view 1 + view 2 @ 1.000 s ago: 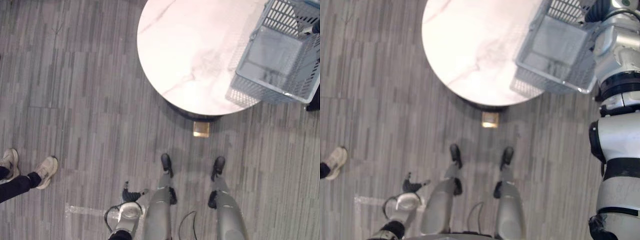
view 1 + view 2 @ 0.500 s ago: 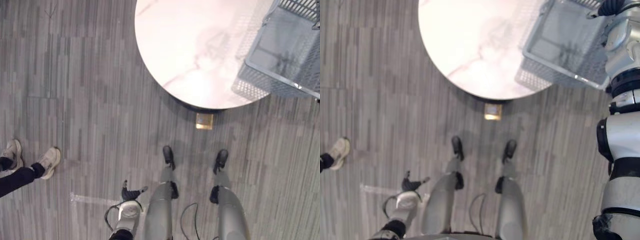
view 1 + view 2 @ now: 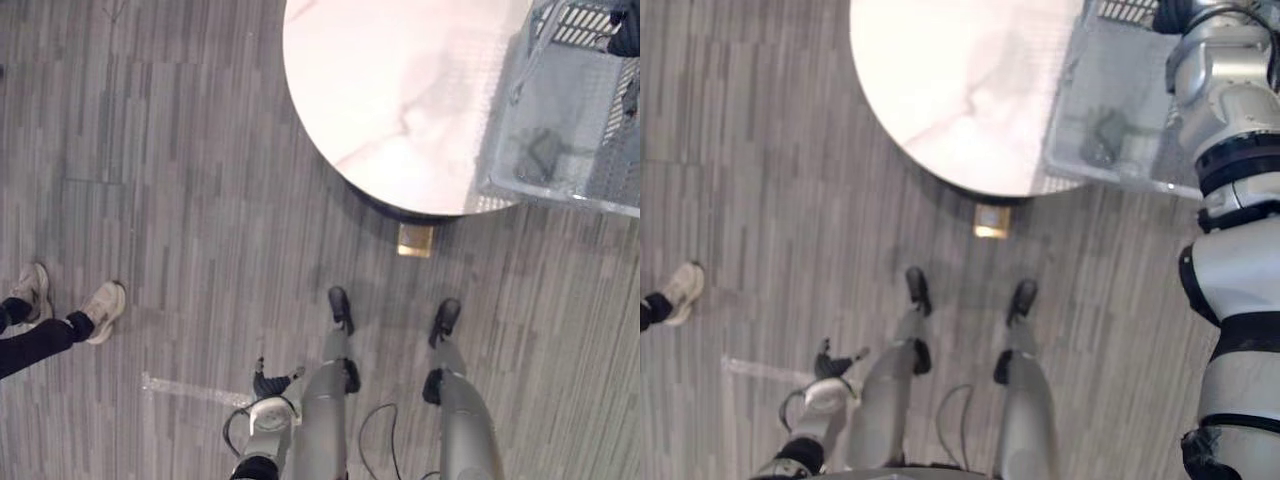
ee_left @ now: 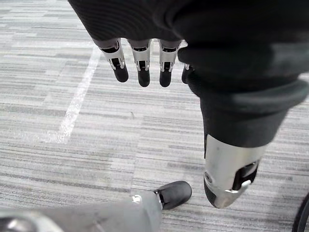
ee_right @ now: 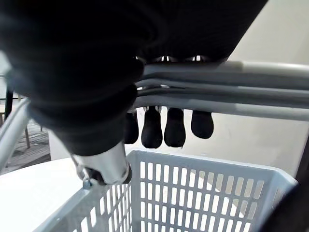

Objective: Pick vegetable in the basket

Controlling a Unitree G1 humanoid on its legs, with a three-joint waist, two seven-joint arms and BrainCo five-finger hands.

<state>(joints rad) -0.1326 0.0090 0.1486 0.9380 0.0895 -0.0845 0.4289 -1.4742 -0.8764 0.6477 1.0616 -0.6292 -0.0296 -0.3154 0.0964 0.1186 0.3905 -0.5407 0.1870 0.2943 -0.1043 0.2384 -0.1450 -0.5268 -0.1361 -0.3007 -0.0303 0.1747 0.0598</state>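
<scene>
Overhanging the marble table (image 3: 400, 80) on grey floor (image 3: 180, 180), the basket (image 5: 193, 193) hung from the right hand's (image 5: 152, 130) curled fingers; left hand (image 4: 143, 63) dangled slack, empty; contents indistinct.

Light falls from overhead and is fairly even. The grey floor (image 3: 180, 200) is softly lit, without hard shadows. The round white bench (image 3: 380, 90) is the brightest thing in the head views. Glare washes out its marble veins across the middle. Under its near edge lies a narrow dark shadow. The basket (image 3: 560, 197) casts a faint dotted shadow of its mesh on the bench to its left, and a dark patch lies on its bottom. In the right wrist view the right hand (image 5: 164, 125), curled round the basket's handles, is dark against a pale, bright wall (image 5: 289, 29). In the left wrist view the cover of the left hand (image 4: 140, 67) is nearly black, its fingers straight.
</scene>
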